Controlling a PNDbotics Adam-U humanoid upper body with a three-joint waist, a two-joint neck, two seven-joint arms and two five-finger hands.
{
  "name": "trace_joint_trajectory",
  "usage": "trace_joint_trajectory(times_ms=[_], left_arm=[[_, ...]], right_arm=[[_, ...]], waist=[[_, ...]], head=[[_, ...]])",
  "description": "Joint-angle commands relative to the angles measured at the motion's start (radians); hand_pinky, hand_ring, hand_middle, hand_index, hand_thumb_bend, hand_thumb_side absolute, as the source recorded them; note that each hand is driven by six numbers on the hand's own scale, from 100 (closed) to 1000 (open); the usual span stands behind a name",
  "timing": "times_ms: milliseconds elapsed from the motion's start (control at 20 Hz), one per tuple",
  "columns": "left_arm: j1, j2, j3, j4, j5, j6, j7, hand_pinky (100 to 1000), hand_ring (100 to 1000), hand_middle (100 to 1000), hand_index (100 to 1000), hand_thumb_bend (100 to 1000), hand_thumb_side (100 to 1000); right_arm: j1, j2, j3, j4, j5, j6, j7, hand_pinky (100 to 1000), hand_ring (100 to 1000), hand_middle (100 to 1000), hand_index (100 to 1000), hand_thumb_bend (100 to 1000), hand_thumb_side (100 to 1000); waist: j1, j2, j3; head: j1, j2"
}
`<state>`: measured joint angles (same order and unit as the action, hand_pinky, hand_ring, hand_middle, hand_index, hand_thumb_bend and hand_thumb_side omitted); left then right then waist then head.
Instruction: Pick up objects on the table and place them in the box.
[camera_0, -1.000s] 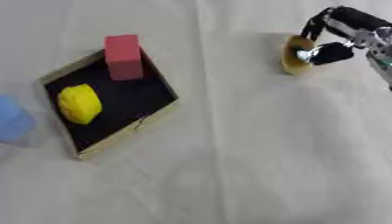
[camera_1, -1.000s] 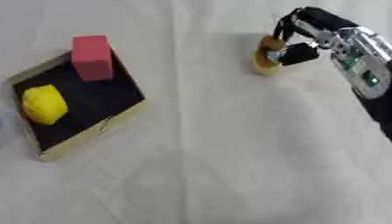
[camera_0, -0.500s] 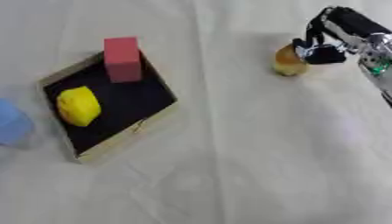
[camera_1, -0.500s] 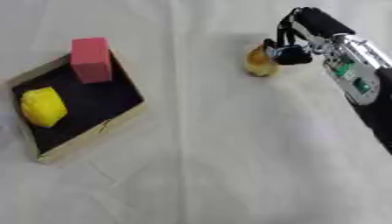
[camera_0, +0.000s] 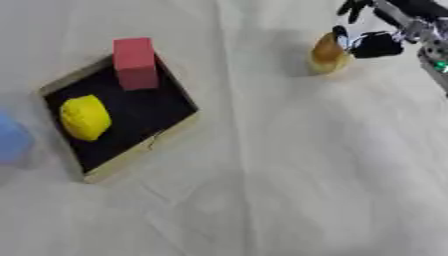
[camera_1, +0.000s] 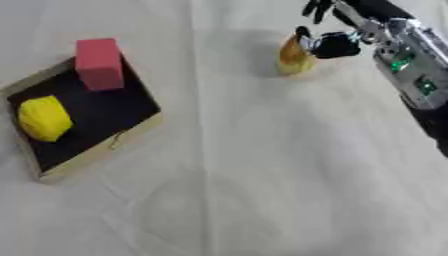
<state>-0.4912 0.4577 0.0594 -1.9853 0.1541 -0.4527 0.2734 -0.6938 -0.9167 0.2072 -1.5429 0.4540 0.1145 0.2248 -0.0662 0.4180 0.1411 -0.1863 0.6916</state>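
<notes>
Right eye view: right hand (camera_1: 337, 42) open, thumb at orange-yellow object (camera_1: 294, 54), now tilted upright versus lying flatter a second ago, far right of box (camera_1: 103, 150). Red block (camera_1: 98, 63), yellow lump (camera_1: 42, 118) unchanged inside box.

Your right hand (camera_1: 337, 42) cut off at upper right, blurred blue object (camera_0: 12, 142) clipped at left edge, left hand unseen.

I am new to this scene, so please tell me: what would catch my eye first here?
A shallow box with a black floor lies at the left, holding a red block and a yellow lump. At the upper right, the right hand is open, its thumb against a yellow-brown object.
</notes>
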Motion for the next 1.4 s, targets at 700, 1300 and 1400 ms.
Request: trace_joint_trajectory(times_ms=[700, 1300, 1400], left_arm=[[-0.003, 0.028, 0.005, -0.015, 0.001, 0.006, -0.003, 706, 677, 625, 766, 100, 383], [-0.007, 0.024, 0.004, -0.015, 0.003, 0.007, -0.004, 705, 677, 625, 766, 100, 385], [-0.008, 0.024, 0.004, -0.015, 0.003, 0.007, -0.004, 705, 677, 625, 766, 100, 385]], right_arm=[[-0.004, -0.084, -0.015, -0.074, 0.031, -0.022, 0.248, 914, 961, 808, 919, 455, 555], [0.012, -0.061, 0.018, -0.026, 0.099, -0.068, 0.251, 906, 954, 807, 911, 452, 610], [0.015, -0.059, 0.023, -0.016, 0.112, -0.073, 0.249, 905, 954, 811, 911, 451, 641]], waist=[[0.004, -0.050, -0.002], [0.008, -0.044, 0.001], [0.008, -0.043, 0.001]], head=[[-0.002, 0.004], [-0.005, -0.001], [-0.005, -0.001]])
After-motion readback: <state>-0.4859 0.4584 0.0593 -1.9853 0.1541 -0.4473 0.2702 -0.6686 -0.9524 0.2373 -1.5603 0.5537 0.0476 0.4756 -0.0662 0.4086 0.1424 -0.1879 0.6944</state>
